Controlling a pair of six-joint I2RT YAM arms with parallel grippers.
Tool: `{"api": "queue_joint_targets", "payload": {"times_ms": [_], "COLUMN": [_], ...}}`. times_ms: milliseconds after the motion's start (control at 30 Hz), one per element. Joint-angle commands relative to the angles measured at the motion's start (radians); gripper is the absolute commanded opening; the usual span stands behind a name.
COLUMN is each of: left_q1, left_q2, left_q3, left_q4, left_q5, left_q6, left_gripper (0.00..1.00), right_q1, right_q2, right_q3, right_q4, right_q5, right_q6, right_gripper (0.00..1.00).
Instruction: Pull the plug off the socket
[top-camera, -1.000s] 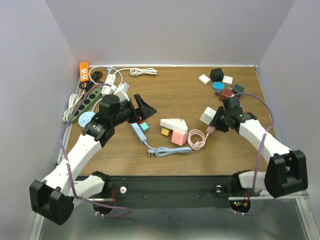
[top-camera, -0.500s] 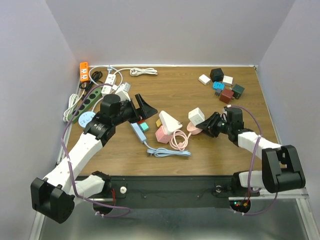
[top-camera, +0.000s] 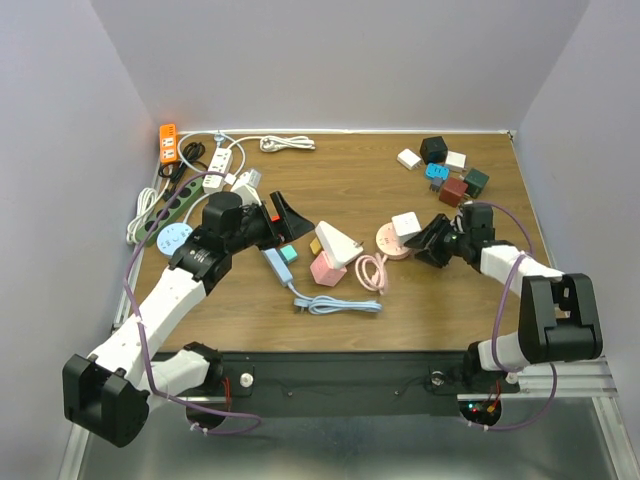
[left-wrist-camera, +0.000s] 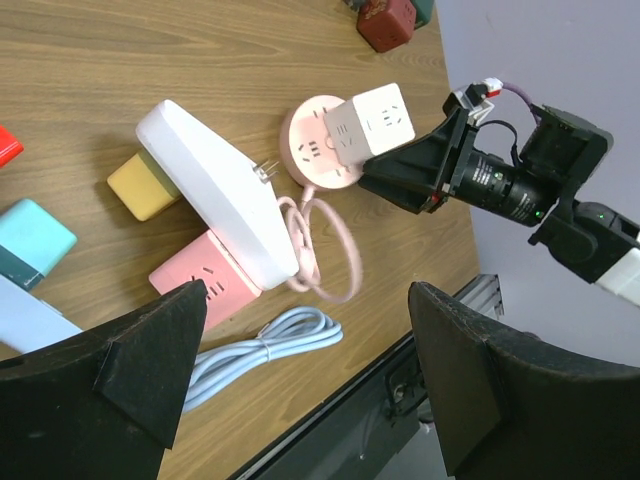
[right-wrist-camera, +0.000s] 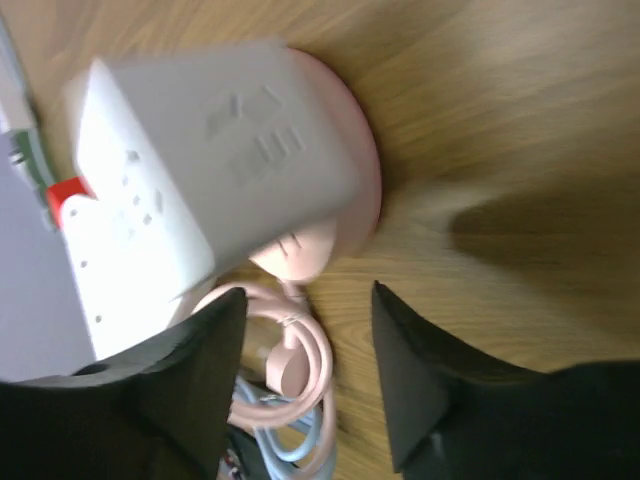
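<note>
A white cube plug (top-camera: 406, 223) sits in a round pink socket (top-camera: 386, 242) on the wooden table; both also show in the left wrist view, the plug (left-wrist-camera: 375, 120) on the socket (left-wrist-camera: 308, 150), and in the right wrist view, the plug (right-wrist-camera: 200, 170) on the socket (right-wrist-camera: 352, 170). The socket's pink cable (top-camera: 371, 271) coils in front of it. My right gripper (top-camera: 432, 243) is open and empty just right of the plug, its fingers (right-wrist-camera: 440, 400) low over the bare table. My left gripper (top-camera: 285, 215) is open and empty, well to the left.
A white wedge-shaped strip (top-camera: 337, 243) with a pink cube (top-camera: 326, 268) and a yellow cube (top-camera: 316, 245) lies left of the socket. A blue strip (top-camera: 274, 264) and its coiled cable (top-camera: 335, 304) lie in front. Several cubes (top-camera: 447, 172) sit back right; power strips (top-camera: 185, 195) back left.
The plug and socket were pushed left, then shifted slightly back right. The white strip with the pink cube turned and slid left. The pink cable moved left. The left arm held still.
</note>
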Motion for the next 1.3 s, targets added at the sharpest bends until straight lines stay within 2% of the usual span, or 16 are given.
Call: {"api": "queue_joint_targets", "payload": {"times_ms": [0,167,333,467,567,700,800,967,1000,1133,1267], "left_q1": [-0.004,-0.004,-0.004,-0.003,-0.003,-0.001,0.002,0.01,0.011,0.022,0.054], "left_q2": [-0.009,0.019,0.033,0.036,0.045,0.047,0.062,0.077,0.073,0.005,-0.073], "left_q3": [-0.006,0.009,0.029,0.056,0.083,0.098,0.114,0.137,0.138,0.117,0.073], "left_q4": [0.047,0.048,0.042,0.021,-0.019,-0.038,-0.052,-0.096,-0.096,-0.127,-0.147], "left_q5": [-0.007,-0.006,-0.009,-0.043,-0.121,-0.208,-0.247,-0.273,-0.273,-0.314,-0.342], "left_q6": [0.0,0.006,0.017,0.034,0.036,0.02,0.016,0.011,0.011,0.013,0.01], "left_gripper": [0.93,0.93,0.92,0.93,0.93,0.93,0.92,0.92,0.93,0.93,0.93], "right_q1": [-0.012,-0.014,-0.012,-0.012,0.041,0.135,0.306,0.532,0.532,0.69,0.788], "right_q2": [0.003,0.012,-0.118,-0.195,-0.222,-0.244,-0.163,-0.016,0.009,0.171,0.421], "right_q3": [0.076,0.112,0.16,0.293,0.369,0.428,0.516,0.712,0.741,0.902,1.072], "right_q4": [-0.26,-0.424,-0.507,-0.746,-0.856,-0.853,-0.854,-0.853,-0.851,-0.854,-0.926], "right_q5": [0.148,0.272,0.238,0.203,0.212,0.237,0.299,0.503,0.517,0.677,0.809], "right_q6": [-0.126,-0.172,-0.227,-0.377,-0.408,-0.387,-0.391,-0.352,-0.348,-0.357,-0.385], "right_gripper": [0.6,0.74,0.76,0.8,0.8,0.8,0.83,0.88,0.88,0.91,0.95]}}
